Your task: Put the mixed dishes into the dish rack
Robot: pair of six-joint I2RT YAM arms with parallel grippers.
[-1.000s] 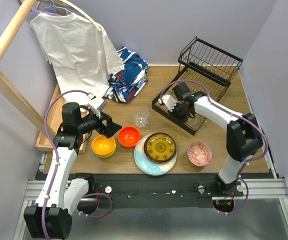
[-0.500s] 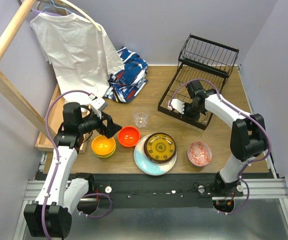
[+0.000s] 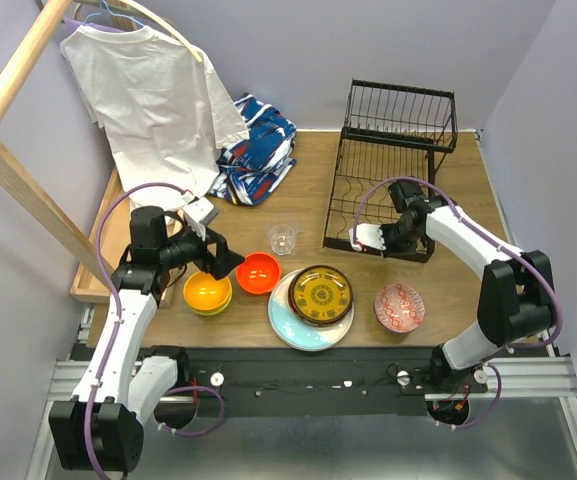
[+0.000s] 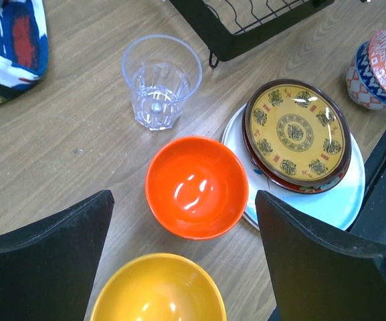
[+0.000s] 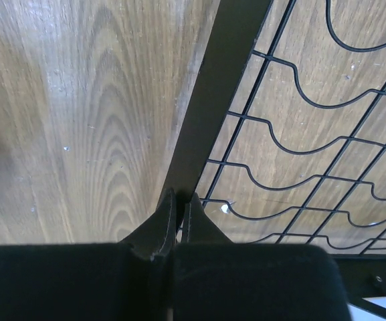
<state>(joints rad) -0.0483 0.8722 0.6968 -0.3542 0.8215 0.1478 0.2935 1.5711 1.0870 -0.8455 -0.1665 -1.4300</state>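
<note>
Black wire dish rack (image 3: pixel 398 127) upright behind bowls (image 3: pixel 258 272), stacked plates (image 3: pixel 320 294), glass cup (image 3: pixel 282 237)

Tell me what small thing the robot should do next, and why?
Probably open the right gripper and lift it off the rack. It is pinched shut on the rack's black bottom bar. The rack stands flat on the table with nothing in it, while the stacked plates and the orange bowl sit beside it, so that arm looks more useful freed for loading.

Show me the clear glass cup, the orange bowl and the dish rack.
clear glass cup (image 4: pixel 157 100): left wrist view, on its ribbed lower wall.
orange bowl (image 4: pixel 196 187): left wrist view, on the inside bottom.
dish rack (image 3: pixel 400 104): top external view, on the upper basket's wire wall.
</note>
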